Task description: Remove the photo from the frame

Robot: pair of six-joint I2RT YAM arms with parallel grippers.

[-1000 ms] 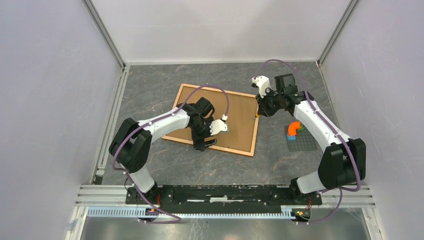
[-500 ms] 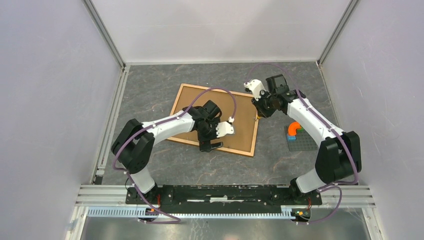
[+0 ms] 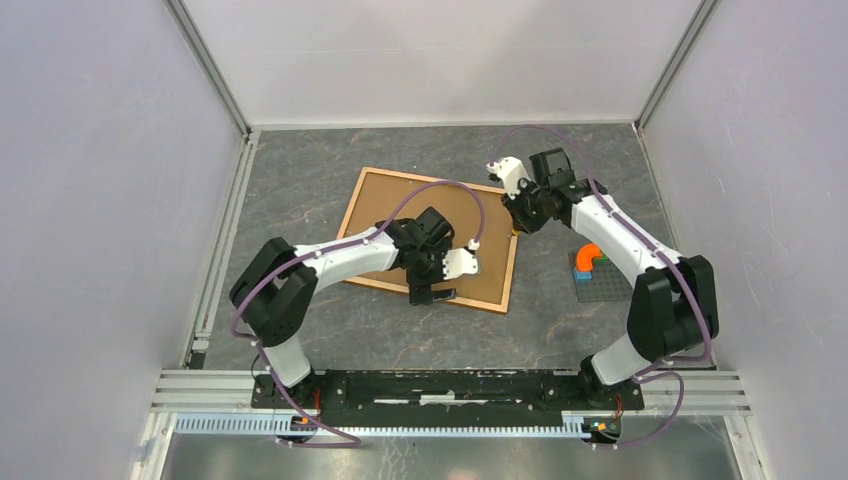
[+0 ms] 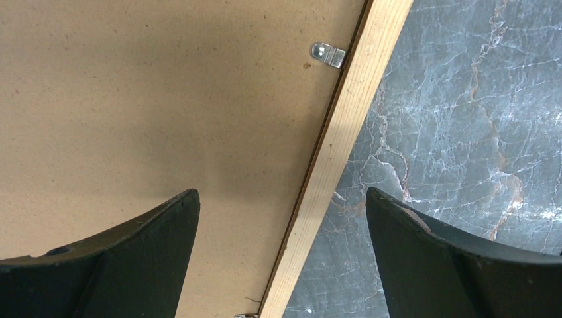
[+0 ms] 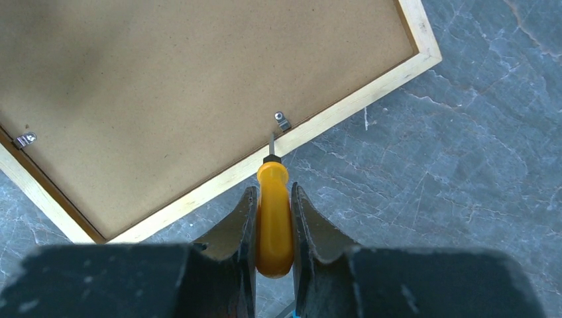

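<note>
The frame (image 3: 400, 205) lies face down on the table, its brown fibreboard back up. The photo is hidden under the back. My left gripper (image 3: 432, 294) is open over the frame's near edge; in the left wrist view (image 4: 281, 192) its fingers straddle the wooden moulding (image 4: 335, 146), with a metal clip (image 4: 328, 54) further along. My right gripper (image 3: 517, 222) is at the frame's right edge, shut on a yellow-handled screwdriver (image 5: 274, 218). The screwdriver's tip is just beside a metal clip (image 5: 283, 121) on the moulding (image 5: 219, 182).
A small grey baseplate (image 3: 610, 285) with orange and blue bricks (image 3: 590, 256) sits right of the frame, close beside my right arm. Another clip (image 5: 24, 140) shows on the frame's other side. Enclosure walls stand on three sides.
My left gripper has moved right along the frame's near edge, towards its near right corner. My right gripper has shifted slightly down, still holding the screwdriver.
</note>
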